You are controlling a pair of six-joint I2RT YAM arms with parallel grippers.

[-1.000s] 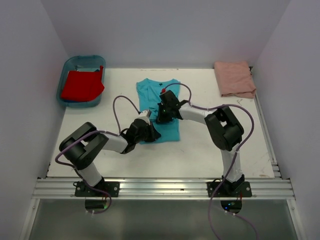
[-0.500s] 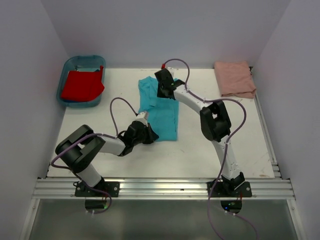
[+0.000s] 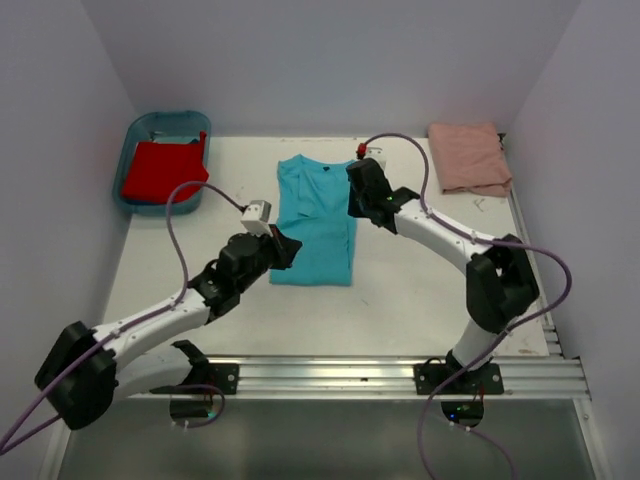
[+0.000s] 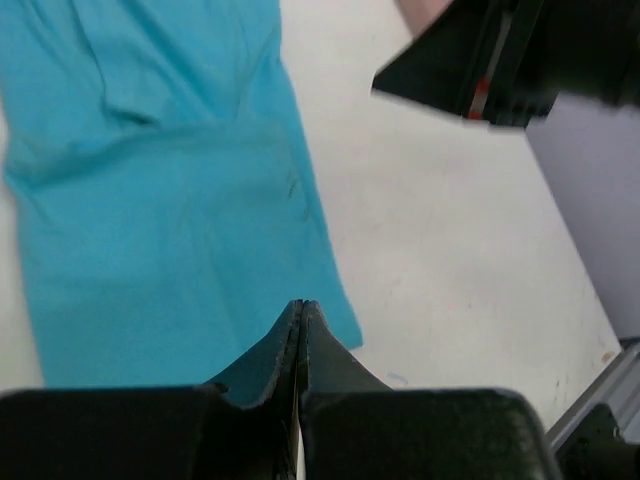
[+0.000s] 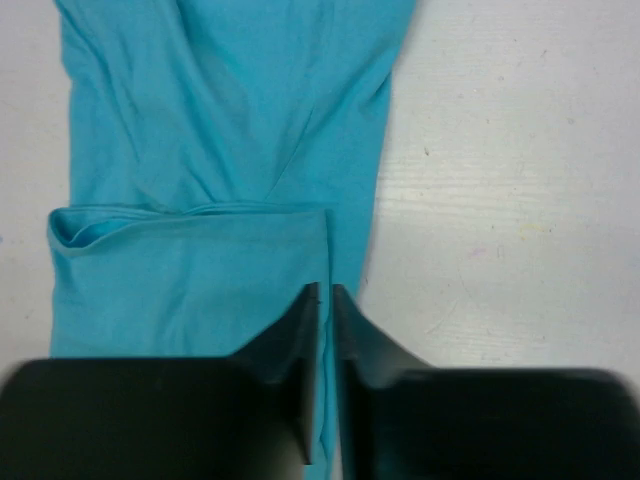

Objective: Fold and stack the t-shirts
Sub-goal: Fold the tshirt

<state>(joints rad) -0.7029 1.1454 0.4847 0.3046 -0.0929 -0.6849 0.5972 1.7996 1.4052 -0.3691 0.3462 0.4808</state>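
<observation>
- The light is bright and soft all over, and my flat white table (image 3: 400, 290) shows no glare.
- My arms drop only faint, small shadows on it.
- My left wrist picture is a bit blurry, and my dark fingertips (image 4: 285, 345) look fuzzy up close.
- In my right wrist picture the soft turquoise cloth shirt (image 5: 240, 120) is sharp, but my black fingers (image 5: 300, 350) at the bottom are smeared.

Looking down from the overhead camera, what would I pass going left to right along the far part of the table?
Blue tub holding the red t-shirt → turquoise t-shirt → right pincer → folded salmon-pink t-shirt.
</observation>
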